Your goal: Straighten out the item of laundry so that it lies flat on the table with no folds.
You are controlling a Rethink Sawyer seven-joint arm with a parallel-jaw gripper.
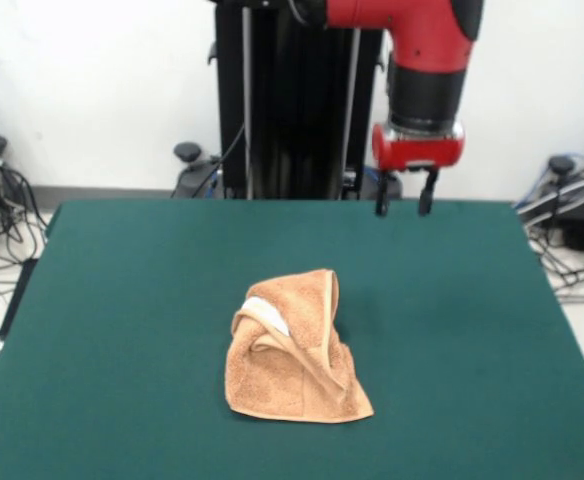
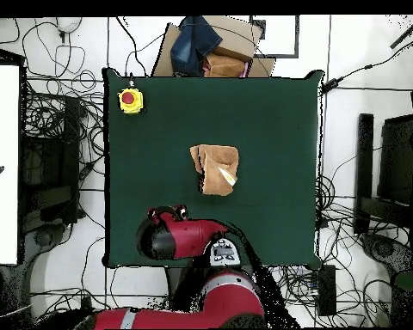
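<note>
Well clear of the raised, released and empty hand [image 1: 403, 206], the towel [image 1: 294, 349] sits bunched in a folded heap mid-tabletop [image 1: 122, 300], so the straightening looks barely begun, with every fold left to open out.

No readable text, brand, number or sign is showing in either view. The towel [image 1: 297, 350] is showing a white patch, too small to read.
</note>
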